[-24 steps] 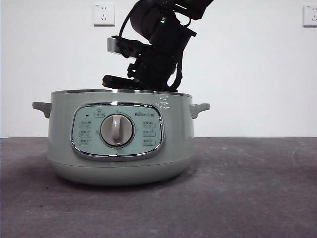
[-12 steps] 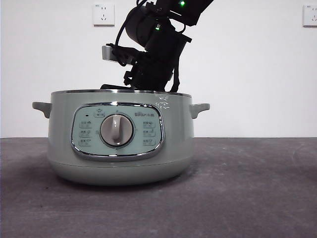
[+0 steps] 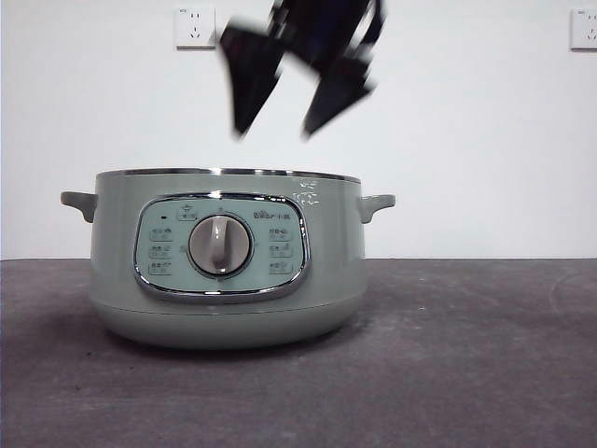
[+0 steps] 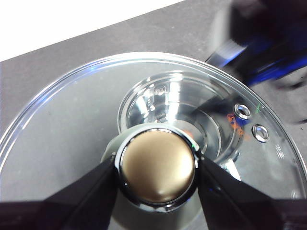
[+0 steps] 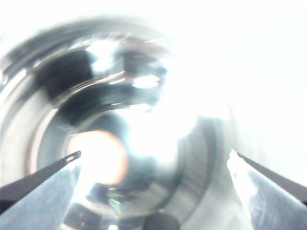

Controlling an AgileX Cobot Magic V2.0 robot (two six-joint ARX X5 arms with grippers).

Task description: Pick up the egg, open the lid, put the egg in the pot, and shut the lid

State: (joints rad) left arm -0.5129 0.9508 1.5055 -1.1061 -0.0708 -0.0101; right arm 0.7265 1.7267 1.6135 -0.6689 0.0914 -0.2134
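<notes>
Pot (image 3: pixel 224 261) is my landmark: it sits on the dark table (image 3: pixel 466 373) with its dial panel (image 3: pixel 221 246) facing my front camera and its chrome rim uncovered. Above the pot, I see a gripper blurred in the front view, two black jaws spread wide apart with nothing between them; I match it to the right gripper (image 3: pixel 275 98), because my right wrist camera looks straight down into the pot's shiny inner bowl (image 5: pixel 96 120) with both jaws far apart at the frame's sides. Inside the pot, on the bowl's floor, I make out a pale orange blur that I take for the egg (image 5: pixel 98 157); the picture is overexposed, so its outline is soft.

My left gripper (image 4: pixel 156 167) is clamped on the knob (image 4: pixel 157 165) of the lid (image 4: pixel 72 124), one jaw pressed to each side of it. Through the lid's glass I see the pot's bowl below and an orange smudge where the egg lies. The lid is off the pot, though I cannot tell how far from it.
</notes>
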